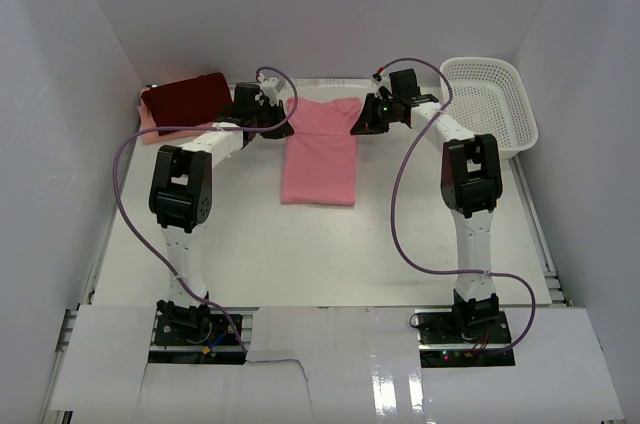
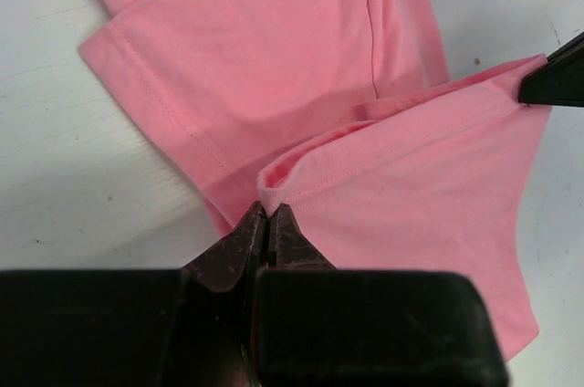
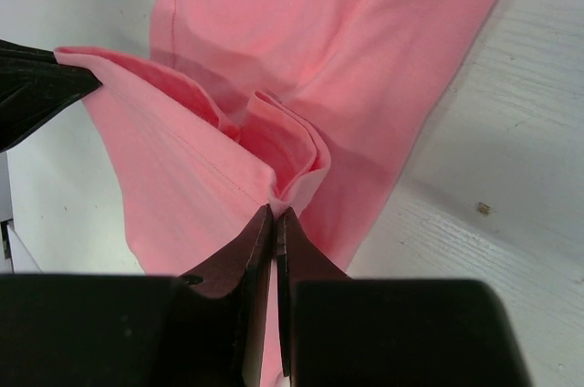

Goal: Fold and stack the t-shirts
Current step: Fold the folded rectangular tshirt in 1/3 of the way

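The left arm (image 1: 183, 189) and right arm (image 1: 470, 176) are showing white links between blocky black joints. A purple cable (image 1: 392, 206) is looping off each arm, running down to black bases (image 1: 190, 329). The fingers (image 2: 233, 255) are showing dark, tapered, ridged pads ahead of a boxy black housing (image 2: 347, 332).

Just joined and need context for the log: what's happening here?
Both arms are working the salmon-pink t-shirt at mid-table. The left gripper and the right gripper are each shut on an edge folded partway up the shirt, a corner apiece, with the cloth lifted slightly. It looks mid-fold. A dark maroon t-shirt lies folded at the far left, and the white basket sits at the far right.
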`<state>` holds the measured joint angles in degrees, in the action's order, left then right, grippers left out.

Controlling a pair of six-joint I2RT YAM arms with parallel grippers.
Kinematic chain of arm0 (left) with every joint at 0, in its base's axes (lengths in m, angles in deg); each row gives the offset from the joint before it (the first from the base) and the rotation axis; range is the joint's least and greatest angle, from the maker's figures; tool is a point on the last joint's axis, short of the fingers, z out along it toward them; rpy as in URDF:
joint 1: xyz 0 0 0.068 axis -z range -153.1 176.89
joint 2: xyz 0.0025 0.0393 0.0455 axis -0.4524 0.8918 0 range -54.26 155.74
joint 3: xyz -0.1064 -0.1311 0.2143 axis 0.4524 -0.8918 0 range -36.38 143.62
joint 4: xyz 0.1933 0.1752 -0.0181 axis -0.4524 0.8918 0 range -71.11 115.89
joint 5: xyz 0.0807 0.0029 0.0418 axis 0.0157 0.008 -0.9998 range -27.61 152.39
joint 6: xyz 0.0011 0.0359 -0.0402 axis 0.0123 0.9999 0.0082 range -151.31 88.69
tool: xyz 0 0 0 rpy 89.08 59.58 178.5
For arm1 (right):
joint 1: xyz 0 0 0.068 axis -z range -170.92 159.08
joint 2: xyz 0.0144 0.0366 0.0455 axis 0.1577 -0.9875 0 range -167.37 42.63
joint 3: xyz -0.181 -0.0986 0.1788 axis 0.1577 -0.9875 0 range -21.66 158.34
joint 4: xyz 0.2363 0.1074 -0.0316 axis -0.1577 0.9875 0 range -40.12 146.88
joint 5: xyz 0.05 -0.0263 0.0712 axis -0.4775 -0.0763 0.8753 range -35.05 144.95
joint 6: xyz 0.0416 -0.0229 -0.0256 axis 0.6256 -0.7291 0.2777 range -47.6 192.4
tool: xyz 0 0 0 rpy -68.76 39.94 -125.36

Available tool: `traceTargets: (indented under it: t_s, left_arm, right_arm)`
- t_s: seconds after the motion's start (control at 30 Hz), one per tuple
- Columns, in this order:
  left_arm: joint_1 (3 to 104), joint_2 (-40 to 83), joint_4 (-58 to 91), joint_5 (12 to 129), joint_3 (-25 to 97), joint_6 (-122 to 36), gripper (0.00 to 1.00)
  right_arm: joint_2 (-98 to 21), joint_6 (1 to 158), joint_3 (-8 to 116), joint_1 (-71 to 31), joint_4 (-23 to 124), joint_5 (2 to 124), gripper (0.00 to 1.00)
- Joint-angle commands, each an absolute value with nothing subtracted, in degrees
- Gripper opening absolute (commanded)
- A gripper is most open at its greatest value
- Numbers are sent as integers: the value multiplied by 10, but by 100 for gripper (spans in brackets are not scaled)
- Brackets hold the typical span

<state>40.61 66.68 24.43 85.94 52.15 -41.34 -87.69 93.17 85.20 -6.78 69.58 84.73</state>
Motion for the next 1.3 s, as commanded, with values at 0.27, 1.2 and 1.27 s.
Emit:
traceTargets:
  t_s: [0.27, 1.2, 1.27]
  left_arm:
    - [402, 684, 223, 877, 545, -415, 8]
    - [402, 542, 284, 707, 585, -414, 43]
    - [401, 511, 300, 714, 545, -434, 43]
  right_arm:
    - [-903, 916, 855, -68, 682, 841, 8]
    - [-794, 899, 881, -65, 712, 769, 54]
    - [-778, 906, 844, -66, 714, 801, 55]
